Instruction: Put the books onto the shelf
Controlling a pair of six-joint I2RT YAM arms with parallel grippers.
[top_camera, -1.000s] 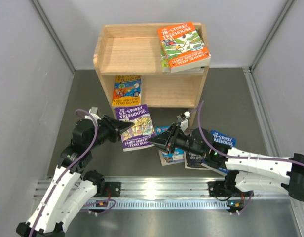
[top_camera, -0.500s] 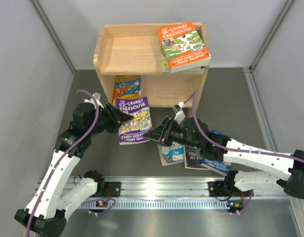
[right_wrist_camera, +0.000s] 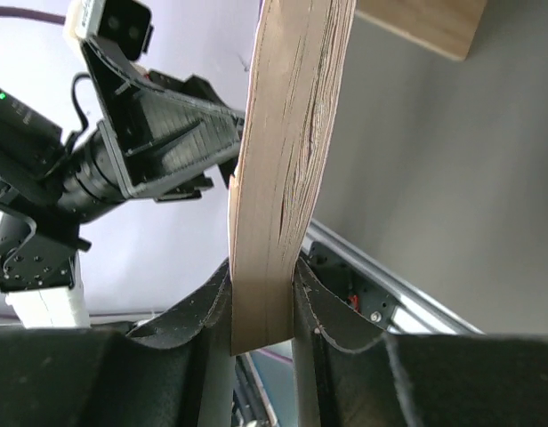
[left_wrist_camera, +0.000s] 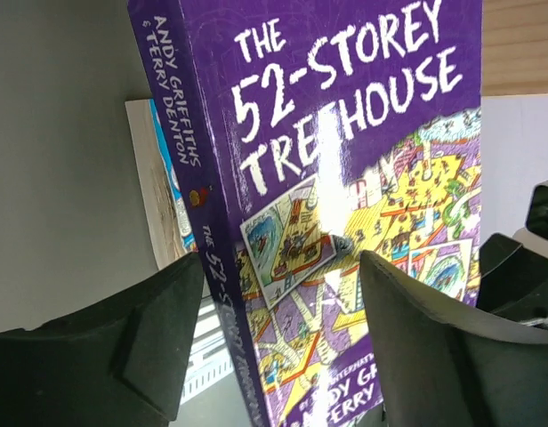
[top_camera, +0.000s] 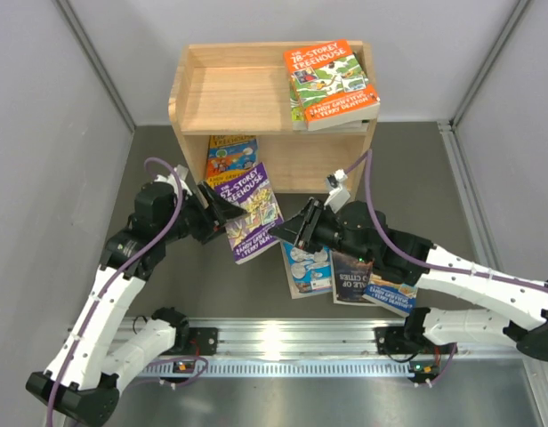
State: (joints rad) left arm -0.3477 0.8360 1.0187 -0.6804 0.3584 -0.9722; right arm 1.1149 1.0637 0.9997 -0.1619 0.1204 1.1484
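centrally, nearest the arms' bases, several loose books (top_camera: 311,267) are being shown lying flat on the dark table (top_camera: 416,178), overlapping one another and partly being hidden by the right arm (top_camera: 452,280). just beyond them, a purple book (top_camera: 253,216), titled "the 52-storey treehouse", is being held clear of the table, tilted, between the two grippers. its page edge is being pinched by the right gripper (right_wrist_camera: 261,289), the two fingers being pressed against opposite faces of the paper block and being kept narrowly apart by it alone. the spine side of the same book is being straddled by the left gripper (left_wrist_camera: 283,267), whose jaws are being held spread wider than the book is thick, so that nothing is being clamped there; whether either finger is touching the cover cannot be told. farther back, the light wooden shelf (top_camera: 229,98) is being shown. a yellow-and-orange book (top_camera: 231,153) is being kept at the left end of its lower tier, cover outward. a small stack (top_camera: 332,80), topped by an orange cover, is being carried on the right of the rimmed top.
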